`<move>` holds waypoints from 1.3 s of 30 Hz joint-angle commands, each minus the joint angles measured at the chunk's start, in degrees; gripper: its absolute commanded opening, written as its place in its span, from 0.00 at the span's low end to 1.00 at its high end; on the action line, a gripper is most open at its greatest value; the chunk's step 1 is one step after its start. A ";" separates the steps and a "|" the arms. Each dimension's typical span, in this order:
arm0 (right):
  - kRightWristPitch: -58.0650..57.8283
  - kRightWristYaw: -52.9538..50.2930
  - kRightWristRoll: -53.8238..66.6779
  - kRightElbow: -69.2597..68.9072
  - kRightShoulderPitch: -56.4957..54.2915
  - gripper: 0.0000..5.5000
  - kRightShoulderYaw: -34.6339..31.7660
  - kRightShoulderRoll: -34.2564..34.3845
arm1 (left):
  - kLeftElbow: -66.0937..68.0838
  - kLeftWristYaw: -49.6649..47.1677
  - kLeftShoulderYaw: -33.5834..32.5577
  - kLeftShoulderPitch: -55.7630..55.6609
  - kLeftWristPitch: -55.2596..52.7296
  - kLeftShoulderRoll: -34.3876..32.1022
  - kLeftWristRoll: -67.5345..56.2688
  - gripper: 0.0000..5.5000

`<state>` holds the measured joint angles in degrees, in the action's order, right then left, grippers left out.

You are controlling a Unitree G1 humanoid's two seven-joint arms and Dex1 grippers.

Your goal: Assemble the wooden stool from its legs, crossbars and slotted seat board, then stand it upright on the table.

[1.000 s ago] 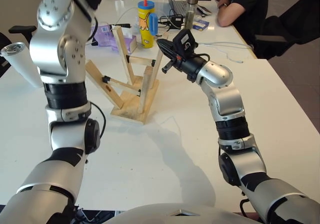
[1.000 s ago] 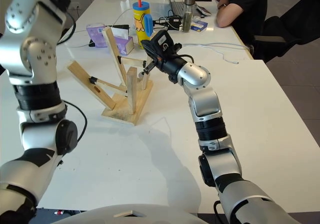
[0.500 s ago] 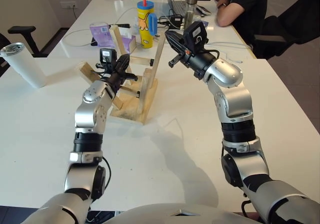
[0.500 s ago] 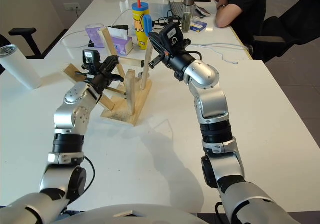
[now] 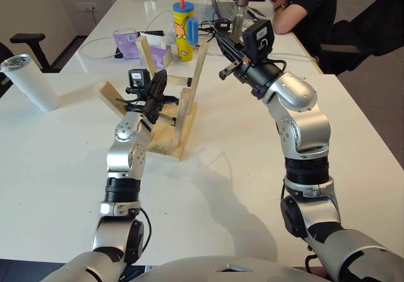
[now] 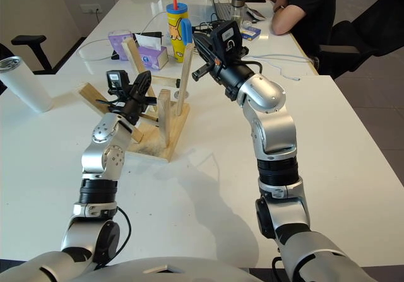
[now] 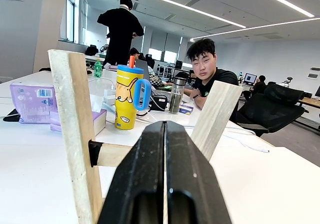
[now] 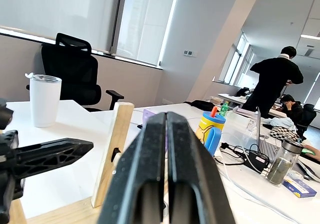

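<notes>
The left gripper [image 5: 161,79] and right gripper [image 5: 221,37] are near the upturned stool [image 5: 169,140], fingers pressed together and empty; its leaning legs [image 5: 197,64] are likely being exposed to knocks.

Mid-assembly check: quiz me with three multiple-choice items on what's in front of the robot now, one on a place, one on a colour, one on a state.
1. Where is the seat board?
A) flat on the table, legs pointing up
B) standing on its edge
C) on the floor

2. What colour is the handle of the yellow cup?
A) red
B) blue
C) green

3. How is the left gripper set?
A) fingers spread wide
B) fingers shut together
C) clamped on a tumbler

Answers:
1 A: the board lies on the table with the legs rising from it.
2 B: the head views show a blue loop.
3 B: the left wrist view shows the fingers meeting with no gap.
</notes>
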<state>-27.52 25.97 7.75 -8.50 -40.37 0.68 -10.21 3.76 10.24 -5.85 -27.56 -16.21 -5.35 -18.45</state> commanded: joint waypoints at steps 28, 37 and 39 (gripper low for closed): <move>-0.62 -0.81 1.71 -1.03 -1.26 0.00 0.95 -1.13 | 11.87 1.41 -0.07 18.00 0.76 -2.98 3.19 0.00; -0.88 -0.65 2.69 -1.36 -2.63 0.00 0.58 -0.56 | 14.45 1.93 -0.31 13.05 2.56 -3.20 2.23 0.00; -1.19 -0.63 3.54 -1.64 -3.54 0.00 0.14 -0.22 | 14.36 1.94 -0.57 12.49 2.66 -3.56 2.13 0.00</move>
<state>-27.60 25.19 9.54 -8.75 -40.63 1.41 -10.84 7.10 12.72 -7.98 -24.77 -6.03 -11.04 -17.81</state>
